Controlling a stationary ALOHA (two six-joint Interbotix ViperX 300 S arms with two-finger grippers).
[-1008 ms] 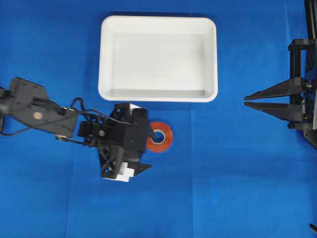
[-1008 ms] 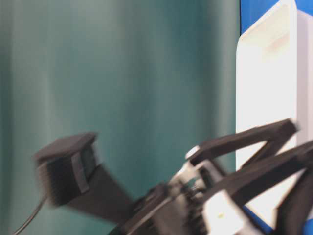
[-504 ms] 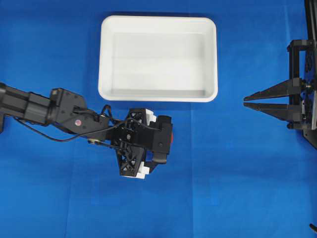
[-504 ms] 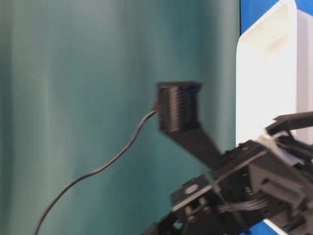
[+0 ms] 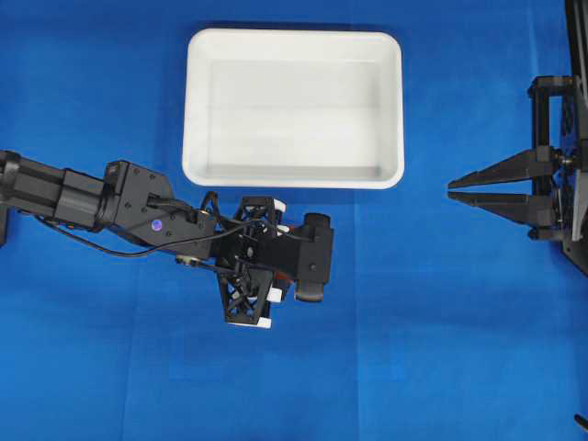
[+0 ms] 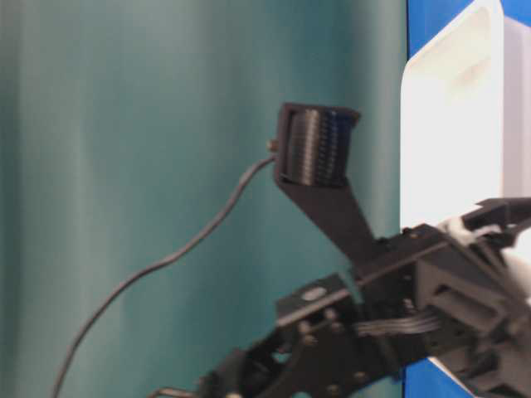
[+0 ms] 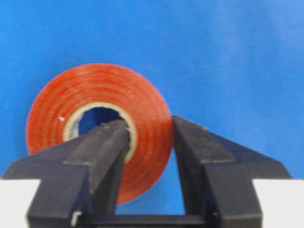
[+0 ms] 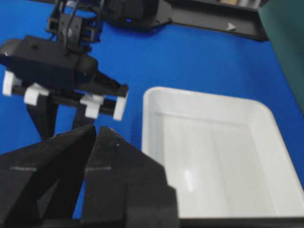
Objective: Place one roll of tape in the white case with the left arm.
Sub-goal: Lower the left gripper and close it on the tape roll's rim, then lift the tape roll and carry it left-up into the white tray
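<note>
The roll of tape (image 7: 97,130) lies flat on the blue table surface (image 5: 441,349), outside the white case (image 5: 294,175) and just in front of its near long rim. In the left wrist view, one finger (image 7: 107,152) of the left gripper (image 7: 149,137) sits inside the pale core and the other stands against the outer red-orange edge, so the jaws are narrowed onto the ring wall. In the overhead view the left arm (image 5: 92,197) reaches in from the left edge, and its wrist covers most of the roll. The white case holds nothing. The right gripper (image 5: 455,190) rests well apart at the right edge, pointing toward the centre, its two fingertips nearly together with a thin gap between them.
</note>
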